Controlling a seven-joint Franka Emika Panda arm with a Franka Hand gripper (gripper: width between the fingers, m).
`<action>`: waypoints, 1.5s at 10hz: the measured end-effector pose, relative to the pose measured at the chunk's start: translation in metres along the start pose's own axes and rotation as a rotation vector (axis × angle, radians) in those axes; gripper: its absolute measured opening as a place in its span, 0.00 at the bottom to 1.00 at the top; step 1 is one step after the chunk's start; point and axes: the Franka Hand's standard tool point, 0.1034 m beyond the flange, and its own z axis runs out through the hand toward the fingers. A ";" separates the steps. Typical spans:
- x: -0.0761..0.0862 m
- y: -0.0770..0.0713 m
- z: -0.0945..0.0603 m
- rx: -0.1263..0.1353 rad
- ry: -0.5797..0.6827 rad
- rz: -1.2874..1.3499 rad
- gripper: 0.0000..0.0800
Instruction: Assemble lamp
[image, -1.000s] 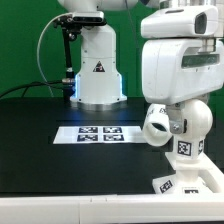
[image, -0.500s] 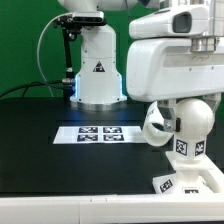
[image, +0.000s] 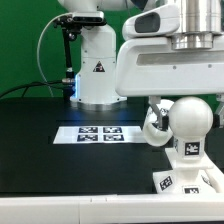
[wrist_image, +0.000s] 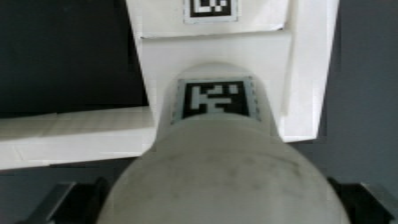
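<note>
The gripper (image: 190, 100) is closing around the bulb (image: 190, 117), right above the base (image: 190, 182) near the table's (image: 50, 160) front edge. The shade (image: 153, 125) stands just behind, beside the marker board (image: 98, 134).

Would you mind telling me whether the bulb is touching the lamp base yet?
Cannot tell. In the exterior view the bulb stands right above the base, and neither view shows the joint plainly.

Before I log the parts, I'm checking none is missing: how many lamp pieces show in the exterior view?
3. The bulb stands upright over the base block, at the view's lower right. The shade sits just left of the bulb. The arm may hide more.
</note>
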 end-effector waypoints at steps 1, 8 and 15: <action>0.000 0.001 0.000 0.000 0.000 0.063 0.72; -0.012 -0.008 0.003 0.016 -0.007 0.863 0.72; -0.014 -0.023 0.004 0.094 -0.040 1.185 0.76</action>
